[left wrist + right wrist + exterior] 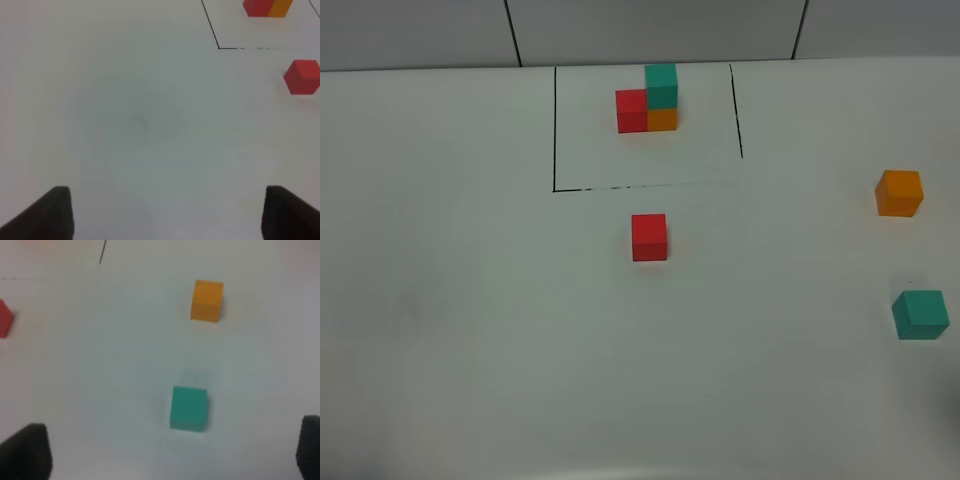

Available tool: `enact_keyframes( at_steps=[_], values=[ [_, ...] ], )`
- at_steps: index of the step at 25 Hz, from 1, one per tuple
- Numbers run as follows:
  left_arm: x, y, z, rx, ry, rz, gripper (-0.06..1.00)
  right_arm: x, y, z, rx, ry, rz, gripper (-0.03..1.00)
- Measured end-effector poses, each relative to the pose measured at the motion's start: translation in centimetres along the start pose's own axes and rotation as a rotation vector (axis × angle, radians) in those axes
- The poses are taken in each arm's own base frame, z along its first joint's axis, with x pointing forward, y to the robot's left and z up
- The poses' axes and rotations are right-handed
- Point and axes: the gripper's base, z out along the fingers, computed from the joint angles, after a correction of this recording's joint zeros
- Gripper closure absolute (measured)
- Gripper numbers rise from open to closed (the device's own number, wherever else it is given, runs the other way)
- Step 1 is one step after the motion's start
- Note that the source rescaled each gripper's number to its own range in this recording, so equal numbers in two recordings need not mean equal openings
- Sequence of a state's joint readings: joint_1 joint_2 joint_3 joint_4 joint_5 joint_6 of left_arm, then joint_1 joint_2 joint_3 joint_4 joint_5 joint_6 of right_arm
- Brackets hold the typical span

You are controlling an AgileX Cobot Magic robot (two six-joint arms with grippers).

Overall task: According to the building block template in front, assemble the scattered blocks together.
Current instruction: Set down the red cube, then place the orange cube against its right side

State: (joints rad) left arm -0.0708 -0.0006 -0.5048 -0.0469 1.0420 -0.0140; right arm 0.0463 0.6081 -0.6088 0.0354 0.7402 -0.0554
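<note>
We see a white table point(470, 330) filling the overhead view, with a black outline point(555, 130) drawn as a rectangle at its far side.

The left gripper point(170, 212) hangs over bare table. Its two dark fingers point(50, 215) stand wide apart with nothing between them. The right gripper point(169, 450) is likewise spread wide, its fingers point(27, 452) at the two lower corners of its wrist view and holding nothing. Neither gripper shows in the overhead view.

Inside the outline, near its far line, sits the template point(650, 100): three cubes pressed together, red on the left, orange on the right, and teal seemingly stacked on the orange.

We find the loose cubes well scattered. The red cube point(649, 237) rests alone at the middle of the table, just outside the outline's near line. The orange cube point(899, 193) and the teal cube point(920, 315) lie far off on the right side, apart from each other, the teal one nearer to us. In the right wrist view the teal cube lies just ahead of the spread fingers, touching neither.
</note>
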Motion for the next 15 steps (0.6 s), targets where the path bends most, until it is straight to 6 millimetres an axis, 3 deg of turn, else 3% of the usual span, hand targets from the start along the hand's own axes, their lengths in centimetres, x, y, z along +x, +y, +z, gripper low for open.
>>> enact_keyframes(
  at_steps=[5, 10, 15],
  values=[
    [0.0, 0.0, 0.0, 0.000, 0.000, 0.000, 0.28, -2.9, -0.2, 4.7, 0.000, 0.094, -0.041, -0.03],
    [0.0, 0.0, 0.0, 0.000, 0.000, 0.000, 0.28, -4.1, -0.4, 10.0, -0.011, 0.248, -0.053, -0.03],
    [0.0, 0.0, 0.0, 0.000, 0.000, 0.000, 0.28, -5.6, -0.5, 13.5, -0.015, 0.311, -0.055, -0.03]
  ],
)
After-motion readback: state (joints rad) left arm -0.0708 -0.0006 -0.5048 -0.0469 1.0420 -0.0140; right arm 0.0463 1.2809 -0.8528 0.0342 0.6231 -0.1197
